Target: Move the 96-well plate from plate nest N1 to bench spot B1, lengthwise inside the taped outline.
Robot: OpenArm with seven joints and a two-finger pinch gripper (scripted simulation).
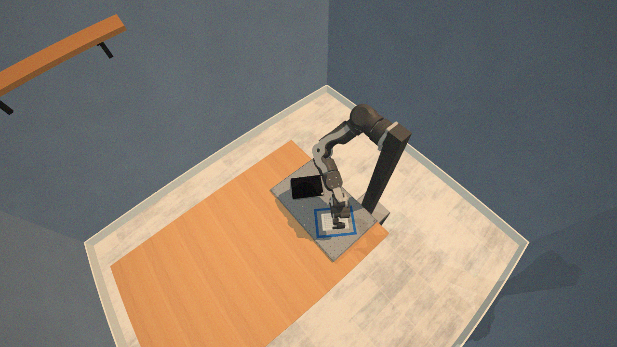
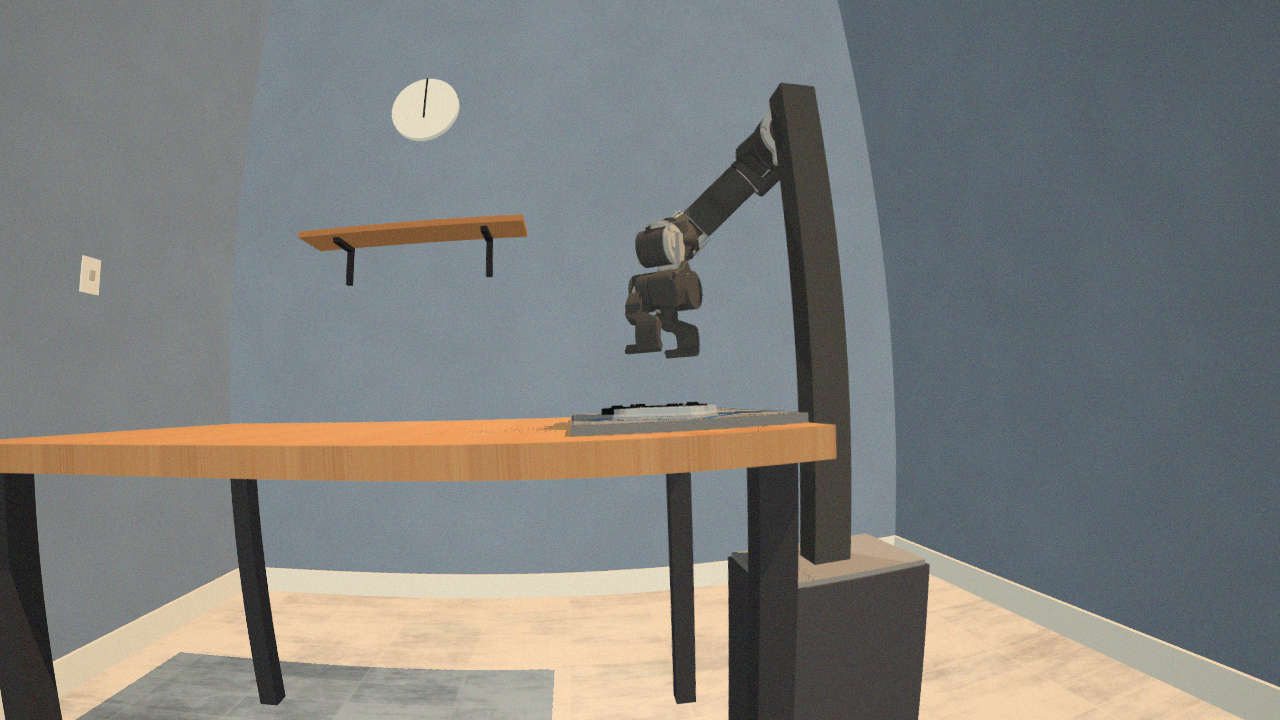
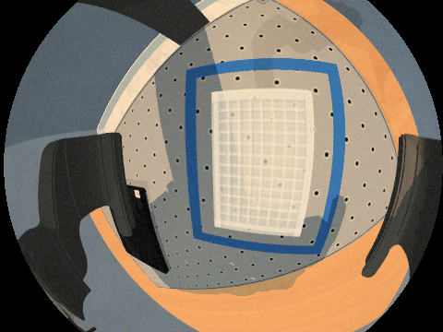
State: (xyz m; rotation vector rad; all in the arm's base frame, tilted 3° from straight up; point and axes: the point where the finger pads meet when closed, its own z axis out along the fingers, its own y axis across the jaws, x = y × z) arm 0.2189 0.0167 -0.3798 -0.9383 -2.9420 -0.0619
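With 96-well plate (image 3: 262,161) flat inside taped outline (image 3: 197,148), long sides parallel, my gripper (image 3: 239,205) hovers directly above, jaws wide, empty

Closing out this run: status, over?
Gripper open, empty, hanging above deck. Plate flat inside blue outline, long sides aligned. Nest vacant. Nothing obstructing.

The robot's one arm (image 2: 716,201) reaches out from high up on its tall dark post (image 2: 810,313). It slopes down to the left, then bends at the elbow so the wrist (image 2: 664,291) points straight down. The gripper (image 2: 663,347) hangs in the air, a short way above the deck. Its two dark fingers are spread wide apart. Nothing is held between them.
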